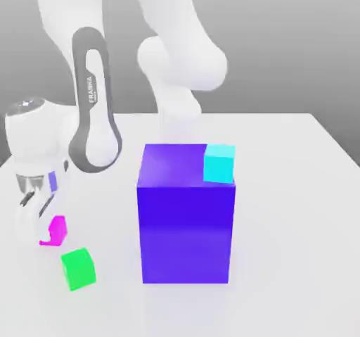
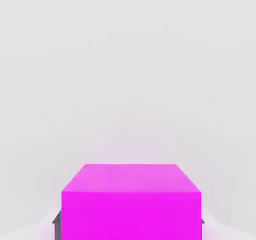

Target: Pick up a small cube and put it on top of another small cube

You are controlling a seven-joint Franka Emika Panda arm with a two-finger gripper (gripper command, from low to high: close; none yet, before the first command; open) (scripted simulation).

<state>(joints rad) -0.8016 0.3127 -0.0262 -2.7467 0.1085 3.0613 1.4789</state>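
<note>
The small pink cube (image 1: 59,229) is right down at the tip of the gripper (image 2: 130,227), between its two fingers. The fingers are closed in as far as the cube lets them, one on each side, and they look to have hold of it. I think they grip it by two flat, facing sides so that it will not twist or slip, and so that its bottom stays free to sit on something else. The cube looks to be down at the white table (image 1: 295,258), so the job now seems to be a straight lift. Just beside the gripper, toward the exterior view's right and nearer to that camera, is the small green cube (image 1: 79,269). It sits on the table with its top bare, which makes it a good seat for the pink one. It is turned a bit, so the hand may have to turn too, to make the sides match. The pink cube should go up before it goes across, or it could bump the green one and push it away. Farther from the gripper, toward the exterior view's right, stands the big blue-violet block (image 1: 185,233). The small cyan cube (image 1: 219,164) is up on top of it, by a front corner. Those two have no part in this job, and the way to the green cube is short, so the arm (image 1: 95,103) has no need to go near them.
</note>
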